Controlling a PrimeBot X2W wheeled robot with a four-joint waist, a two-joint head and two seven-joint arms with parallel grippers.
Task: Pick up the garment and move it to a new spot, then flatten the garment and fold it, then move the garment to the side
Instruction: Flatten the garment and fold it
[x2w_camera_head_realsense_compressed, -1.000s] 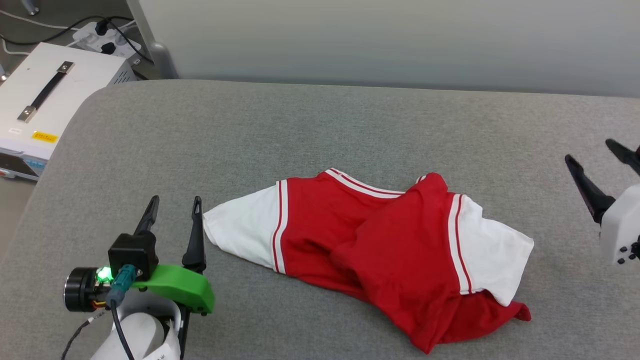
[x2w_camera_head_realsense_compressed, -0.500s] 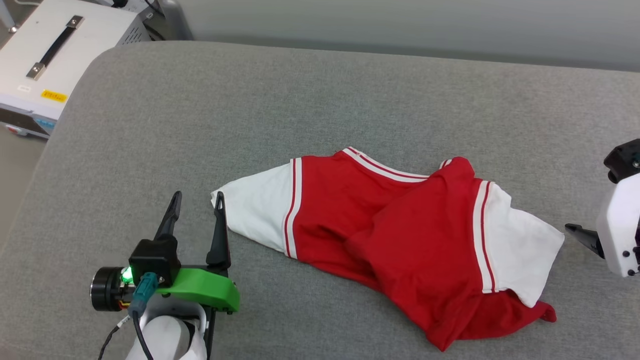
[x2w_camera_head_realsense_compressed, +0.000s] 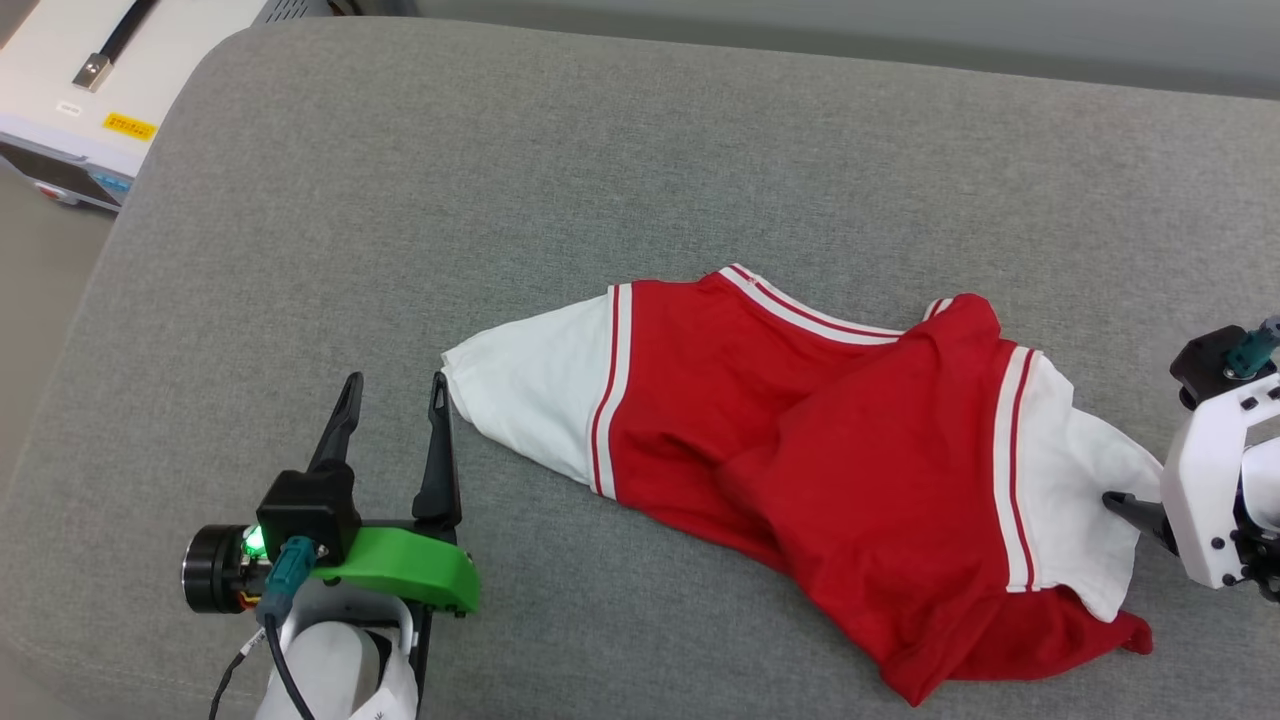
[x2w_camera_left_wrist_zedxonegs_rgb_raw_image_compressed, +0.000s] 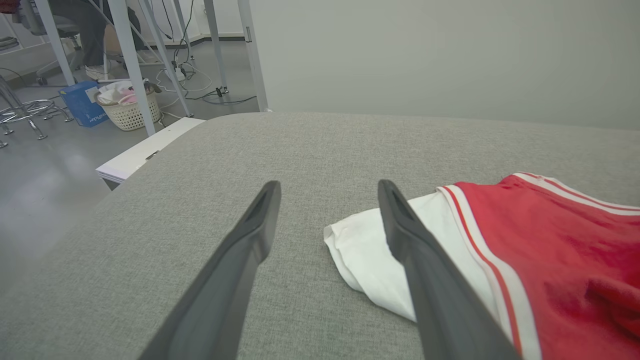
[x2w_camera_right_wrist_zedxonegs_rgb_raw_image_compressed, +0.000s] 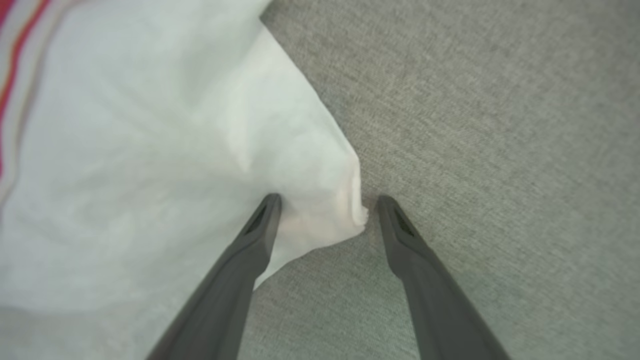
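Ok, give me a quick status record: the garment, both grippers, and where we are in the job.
garment: crumpled, unfolded, lying on grey padded surface
left gripper: open, empty, beside the tip of a white sleeve; contact unclear
right gripper: open, fingers straddling the corner of the other white sleeve
stage: pick-up not yet done

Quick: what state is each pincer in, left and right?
Left pincer: open, empty, beside the shirt.
Right pincer: open, astride a white sleeve corner, not yet gripping.
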